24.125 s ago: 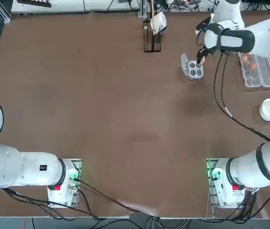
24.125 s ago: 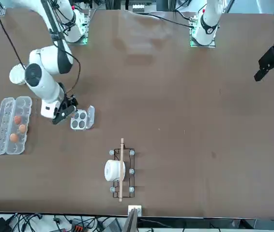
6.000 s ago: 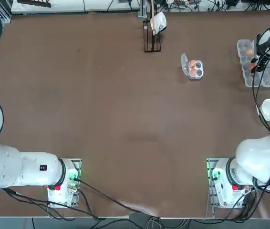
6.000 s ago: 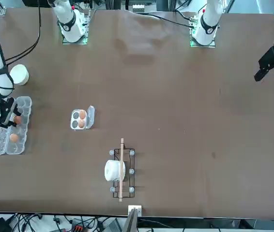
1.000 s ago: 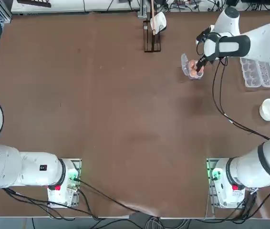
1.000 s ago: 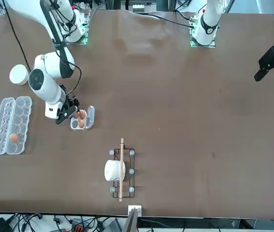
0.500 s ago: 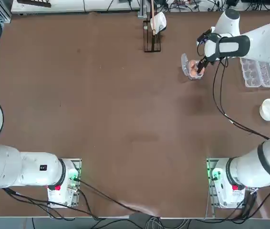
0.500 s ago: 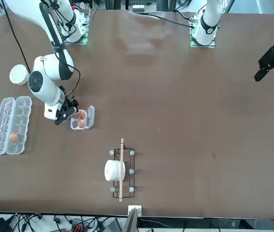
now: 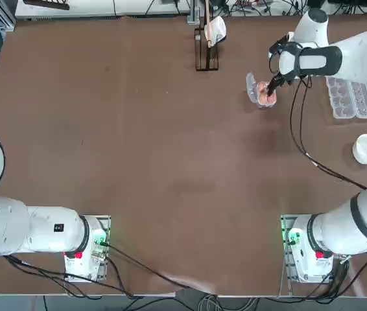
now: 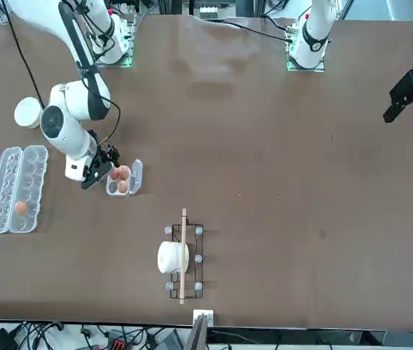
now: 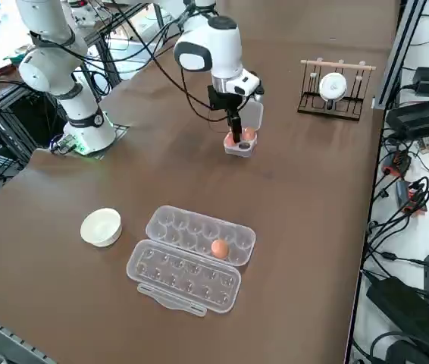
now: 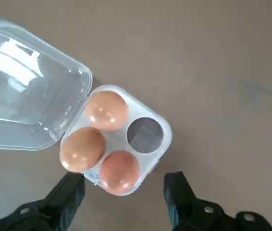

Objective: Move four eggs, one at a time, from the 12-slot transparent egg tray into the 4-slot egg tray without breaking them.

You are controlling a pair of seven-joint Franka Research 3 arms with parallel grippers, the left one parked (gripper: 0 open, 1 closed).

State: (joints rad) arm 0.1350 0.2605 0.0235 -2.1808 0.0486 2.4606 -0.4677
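Three eggs [image 12: 106,110] sit in the 4-slot tray [image 12: 161,144], one cup bare, its lid flap [image 12: 28,86] lying open beside it. One egg [image 11: 218,248] remains in the 12-slot tray [image 11: 190,258], which lies open near the white bowl [image 11: 101,226]. Right gripper [image 12: 125,195] hangs just above the small tray's edge, fingers [image 12: 68,195] spread wide on either side of the nearest egg, not touching it, holding nothing. A wire rack [image 11: 333,88] stands well apart on the table [image 9: 138,162].
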